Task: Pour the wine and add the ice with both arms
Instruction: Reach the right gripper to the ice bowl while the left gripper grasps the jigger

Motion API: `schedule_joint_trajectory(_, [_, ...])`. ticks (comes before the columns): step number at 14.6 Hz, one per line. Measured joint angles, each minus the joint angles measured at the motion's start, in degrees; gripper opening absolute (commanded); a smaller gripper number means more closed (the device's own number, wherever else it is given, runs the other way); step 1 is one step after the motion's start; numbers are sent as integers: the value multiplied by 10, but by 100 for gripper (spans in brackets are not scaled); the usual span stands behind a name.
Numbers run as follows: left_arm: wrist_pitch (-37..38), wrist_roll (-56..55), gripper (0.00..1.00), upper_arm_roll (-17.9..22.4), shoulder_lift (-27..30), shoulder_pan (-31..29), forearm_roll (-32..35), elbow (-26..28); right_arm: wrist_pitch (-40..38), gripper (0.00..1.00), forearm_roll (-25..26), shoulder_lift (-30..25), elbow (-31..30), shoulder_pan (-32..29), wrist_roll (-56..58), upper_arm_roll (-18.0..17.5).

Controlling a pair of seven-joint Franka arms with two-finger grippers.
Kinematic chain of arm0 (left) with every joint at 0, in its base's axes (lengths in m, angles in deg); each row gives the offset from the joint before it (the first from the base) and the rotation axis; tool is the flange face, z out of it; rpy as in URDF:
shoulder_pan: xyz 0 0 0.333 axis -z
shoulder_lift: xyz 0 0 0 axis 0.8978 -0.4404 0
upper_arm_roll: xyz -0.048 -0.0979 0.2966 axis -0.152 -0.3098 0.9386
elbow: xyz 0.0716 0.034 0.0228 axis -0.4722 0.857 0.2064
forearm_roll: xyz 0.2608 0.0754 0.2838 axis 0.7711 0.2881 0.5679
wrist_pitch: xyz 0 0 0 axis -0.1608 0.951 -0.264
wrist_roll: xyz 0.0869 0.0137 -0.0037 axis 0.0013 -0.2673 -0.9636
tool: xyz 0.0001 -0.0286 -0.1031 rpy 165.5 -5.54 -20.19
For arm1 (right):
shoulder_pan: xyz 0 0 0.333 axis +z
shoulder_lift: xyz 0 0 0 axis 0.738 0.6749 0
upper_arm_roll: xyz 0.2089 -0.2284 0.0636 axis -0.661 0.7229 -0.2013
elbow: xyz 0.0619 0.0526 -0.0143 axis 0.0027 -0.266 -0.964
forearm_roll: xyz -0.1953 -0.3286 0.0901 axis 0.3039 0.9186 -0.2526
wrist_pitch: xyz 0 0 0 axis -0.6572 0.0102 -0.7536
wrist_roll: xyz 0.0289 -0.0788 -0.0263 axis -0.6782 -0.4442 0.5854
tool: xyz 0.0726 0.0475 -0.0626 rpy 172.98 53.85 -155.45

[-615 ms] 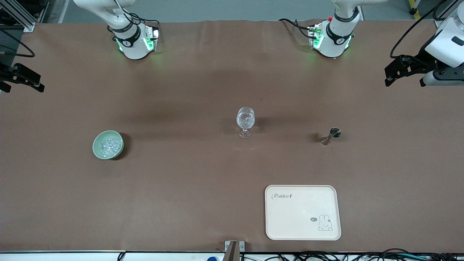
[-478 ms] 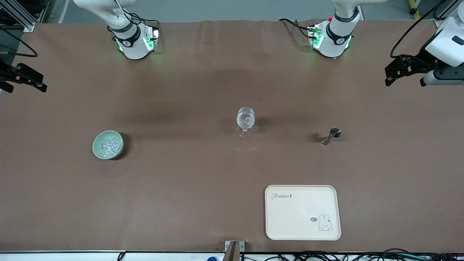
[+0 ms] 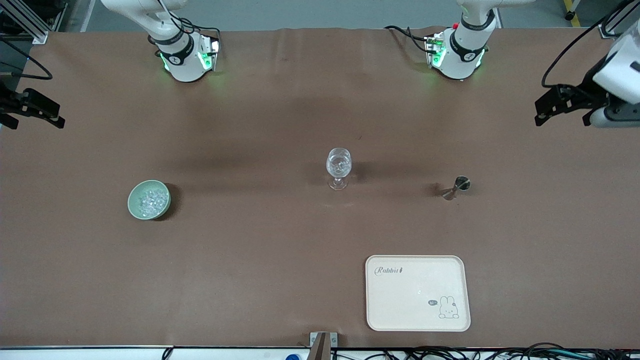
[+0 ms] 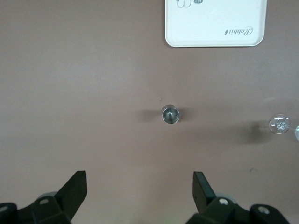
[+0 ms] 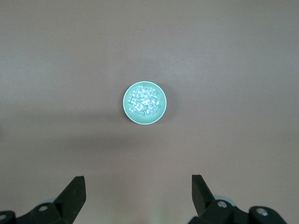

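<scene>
A pale green bowl [image 3: 149,200] holding a heap of ice [image 3: 150,199] stands toward the right arm's end of the table. It also shows in the right wrist view [image 5: 145,116], with the ice [image 5: 144,101] in it. A clear stemmed glass [image 3: 338,167] stands upright mid-table. A small metal jigger [image 3: 457,187] stands toward the left arm's end and shows in the left wrist view [image 4: 170,114]. My left gripper [image 3: 560,119] hangs open and empty high over the table's left-arm end. My right gripper [image 3: 32,119] hangs open and empty high over the right-arm end.
A cream tray [image 3: 417,292] with a rabbit drawing lies near the table's front edge, nearer to the camera than the jigger. The tray [image 4: 215,28] and the glass [image 4: 279,123] also show in the left wrist view. The two arm bases [image 3: 182,57] [image 3: 457,55] stand along the top.
My left gripper has drifted slightly toward the front of the table. My right gripper has barely shifted. Nothing on the table has moved.
</scene>
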Motion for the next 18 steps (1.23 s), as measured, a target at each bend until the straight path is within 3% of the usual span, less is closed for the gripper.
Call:
schedule_joint_trajectory(4, [-1,-9,100,1,-60,-8,-1,-2,8,100,0,0,0,0,0,0])
schedule_joint_trajectory(7, [-2,-85,100,1,-102,-12,-20,-3,17,100,0,1,-2,0,0,0])
schedule_joint_trajectory(12, [-63,-238,100,1,-169,-21,-95,20,43,100,0,25,-9,0,0,0])
schedule_joint_trajectory(18, [-102,-260,97,3,-237,-98,-232,68,134,100,0,114,-20,-12,0,4])
